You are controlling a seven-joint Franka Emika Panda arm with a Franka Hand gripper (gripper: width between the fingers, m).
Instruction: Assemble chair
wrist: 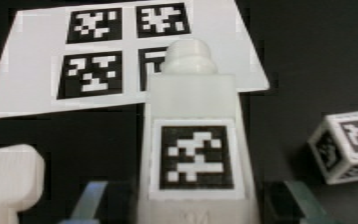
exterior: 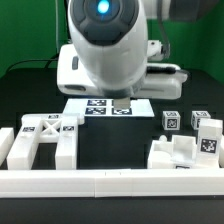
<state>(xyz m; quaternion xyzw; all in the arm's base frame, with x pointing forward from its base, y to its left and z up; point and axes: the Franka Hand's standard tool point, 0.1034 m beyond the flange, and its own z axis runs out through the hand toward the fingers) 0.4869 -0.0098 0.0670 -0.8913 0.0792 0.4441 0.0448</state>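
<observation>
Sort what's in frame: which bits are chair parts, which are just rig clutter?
Chair job: X-braced frame, square leg, tagged leg pieces at the exterior view's right.
Just there: marker board, long white border rail.

One marker board [wrist: 30,60] with four tags [wrist: 98,25]

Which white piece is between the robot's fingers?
The long leg with one tag, between the fingers of the closed gripper; the small block sits outside them.
</observation>
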